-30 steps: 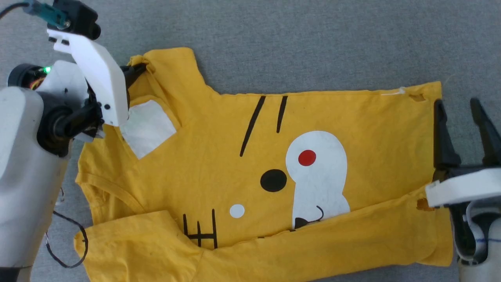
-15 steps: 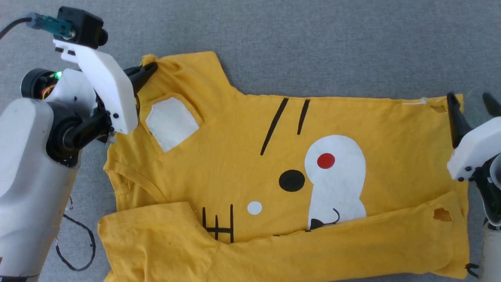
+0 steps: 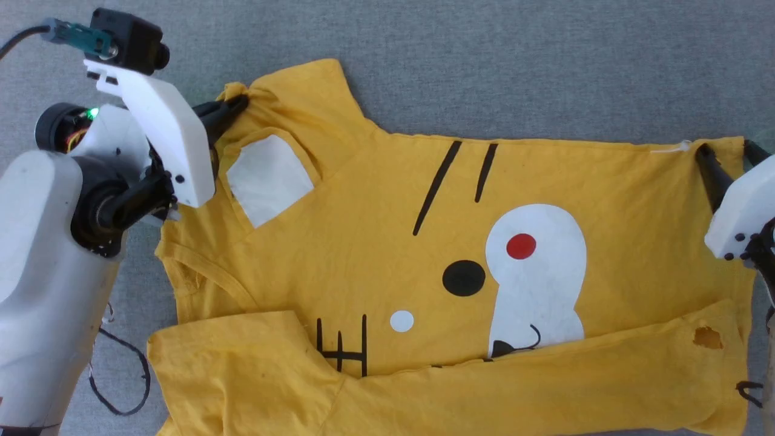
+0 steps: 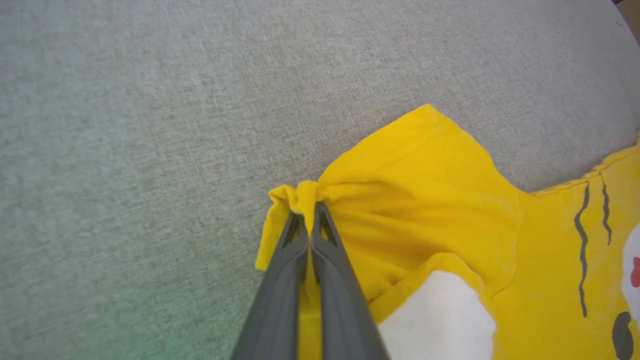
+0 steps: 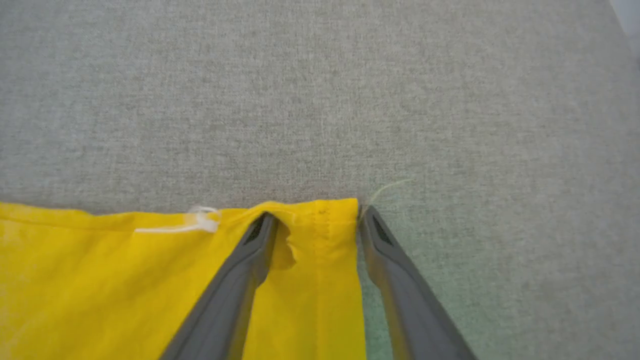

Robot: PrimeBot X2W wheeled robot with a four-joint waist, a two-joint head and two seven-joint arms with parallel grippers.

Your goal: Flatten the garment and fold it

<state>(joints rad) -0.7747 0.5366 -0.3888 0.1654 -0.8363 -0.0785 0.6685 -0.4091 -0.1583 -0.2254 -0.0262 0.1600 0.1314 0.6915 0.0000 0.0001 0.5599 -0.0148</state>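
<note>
The garment (image 3: 387, 260), a mustard-yellow T-shirt, lies print side up on a grey cloth surface, with its near edge folded over the print as a plain yellow band. My left gripper (image 3: 239, 104) is shut on the bunched edge of the far left sleeve. The left wrist view shows that gripper (image 4: 307, 212) pinching a knot of the garment (image 4: 440, 200). My right gripper (image 3: 725, 148) stands open at the far right hem corner. In the right wrist view this gripper (image 5: 316, 215) has one finger on the garment (image 5: 100, 280) and the other just off its edge.
Grey cloth surface (image 3: 545, 66) extends beyond the shirt on the far side. A thin black cable (image 3: 121, 387) loops by my left arm at lower left. A ragged hole (image 3: 705, 337) shows in the folded band near the right hem. A white thread (image 5: 185, 225) lies on the hem.
The head camera has shifted. My right gripper has come down to the hem's far corner, which now sits between its fingers. The left gripper, still shut, has drawn the sleeve out flatter.
</note>
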